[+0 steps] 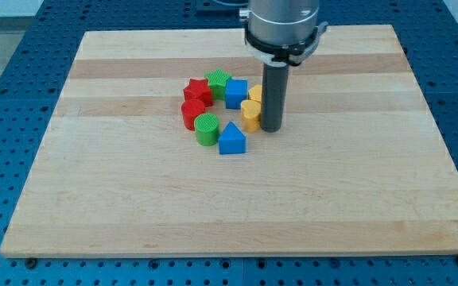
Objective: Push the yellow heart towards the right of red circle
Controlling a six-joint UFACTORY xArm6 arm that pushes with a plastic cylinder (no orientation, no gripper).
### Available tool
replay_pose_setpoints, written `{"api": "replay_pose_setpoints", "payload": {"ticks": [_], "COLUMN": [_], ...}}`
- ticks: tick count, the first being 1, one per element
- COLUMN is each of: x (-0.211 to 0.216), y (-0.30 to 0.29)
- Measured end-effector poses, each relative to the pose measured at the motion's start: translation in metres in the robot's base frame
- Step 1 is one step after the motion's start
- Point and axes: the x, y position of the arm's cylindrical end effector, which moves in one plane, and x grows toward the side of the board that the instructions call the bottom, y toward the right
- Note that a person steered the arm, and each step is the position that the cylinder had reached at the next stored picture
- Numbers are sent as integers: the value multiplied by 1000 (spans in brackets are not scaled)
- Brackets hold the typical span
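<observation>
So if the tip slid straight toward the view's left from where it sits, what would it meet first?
Most likely the yellow heart: my tip sits just at its right edge, apparently touching. Beyond it is the ring's open middle, then the red circle.

Yellow heart (250, 114) (red circle (192, 114))
</observation>
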Motion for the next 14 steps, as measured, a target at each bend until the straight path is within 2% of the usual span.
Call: {"api": "replay_pose_setpoints", "payload": {"ticks": [4,7,8,9,10,14], "x": [0,26,-20,-87,-128,-86], "y": [-44,45,65,81,83,24]}}
